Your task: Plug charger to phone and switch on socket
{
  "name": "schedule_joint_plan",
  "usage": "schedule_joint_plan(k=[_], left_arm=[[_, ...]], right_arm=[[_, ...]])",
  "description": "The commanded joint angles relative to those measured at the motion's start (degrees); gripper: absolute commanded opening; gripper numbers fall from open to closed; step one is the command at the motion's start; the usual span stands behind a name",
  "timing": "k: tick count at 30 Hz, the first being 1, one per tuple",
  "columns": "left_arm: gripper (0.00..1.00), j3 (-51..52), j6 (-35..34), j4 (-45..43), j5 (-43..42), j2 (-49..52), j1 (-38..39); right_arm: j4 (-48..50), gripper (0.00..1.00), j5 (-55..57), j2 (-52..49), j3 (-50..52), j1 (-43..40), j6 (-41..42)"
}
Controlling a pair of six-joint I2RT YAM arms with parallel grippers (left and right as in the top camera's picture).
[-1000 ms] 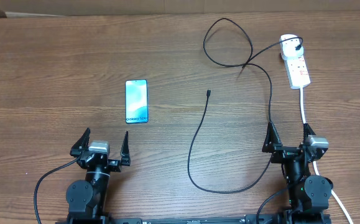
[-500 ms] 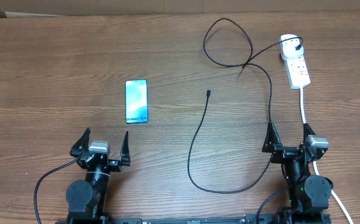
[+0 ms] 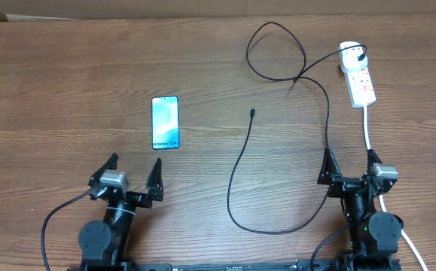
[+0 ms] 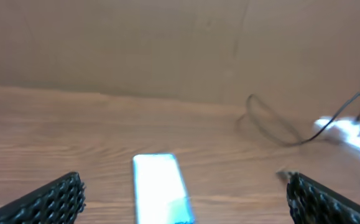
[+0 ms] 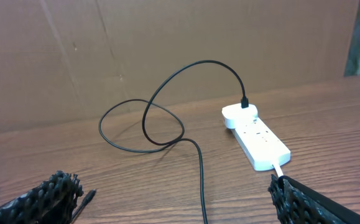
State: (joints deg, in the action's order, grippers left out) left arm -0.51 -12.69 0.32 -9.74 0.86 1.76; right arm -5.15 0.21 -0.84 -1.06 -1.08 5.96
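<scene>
Blue-cyan phone point(image 3: 166, 123), black charger point(image 3: 240, 162), white socket point(image 3: 358, 78)

The left gripper point(image 3: 135, 160) and right gripper point(image 3: 348, 153) each have black dimpled fingers point(image 4: 55, 199) and a grey block point(image 3: 113, 179) — below are round black joints point(image 3: 97, 237) and thin black cables point(image 3: 50, 224).

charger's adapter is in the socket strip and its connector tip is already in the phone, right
Not quite. The adapter is in the socket strip, but the connector tip lies unplugged, apart from the phone. The overhead view shows it.
</scene>
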Motion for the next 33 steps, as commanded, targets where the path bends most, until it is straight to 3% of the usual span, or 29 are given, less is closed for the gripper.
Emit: schedule_joint_plan(k=[1,10,14,18,21,26,28,33], left_arm=[[1.00,0.2,-11.4,-1.7,-4.0,-0.7,-0.2],[1.00,0.0,-9.1,-19.0,-8.1,-0.7,-0.2],[1.00,-0.7,-7.6,-20.1,-8.1,-0.7,-0.2],[1.00,-3.0,-1.2,-19.9,-8.1,-0.6,-0.2],[1.00,-8.1,4.1,-14.6,-6.1,-0.5,-0.2],[1.00,-20.9,5.4,5.1,3.0,2.5,-0.2],[1.00,-25.4,5.4,10.1,2.0,4.3,-0.2],[1.00,-28.5,5.4,10.5,-5.8,5.0,-0.2]], right_arm=[[0.3,1.00,-0.1,0.7,0.6,0.3,-0.2],[0.3,1.00,-0.1,0.7,0.6,0.3,-0.2],[0.3,1.00,-0.1,0.7,0.6,0.3,-0.2],[0.3,1.00,-0.1,0.7,0.6,0.3,-0.2],[0.3,1.00,-0.1,0.7,0.6,0.3,-0.2],[0.3,1.00,-0.1,0.7,0.6,0.3,-0.2],[0.3,1.00,-0.1,0.7,0.6,0.3,-0.2],[0.3,1.00,-0.1,0.7,0.6,0.3,-0.2]])
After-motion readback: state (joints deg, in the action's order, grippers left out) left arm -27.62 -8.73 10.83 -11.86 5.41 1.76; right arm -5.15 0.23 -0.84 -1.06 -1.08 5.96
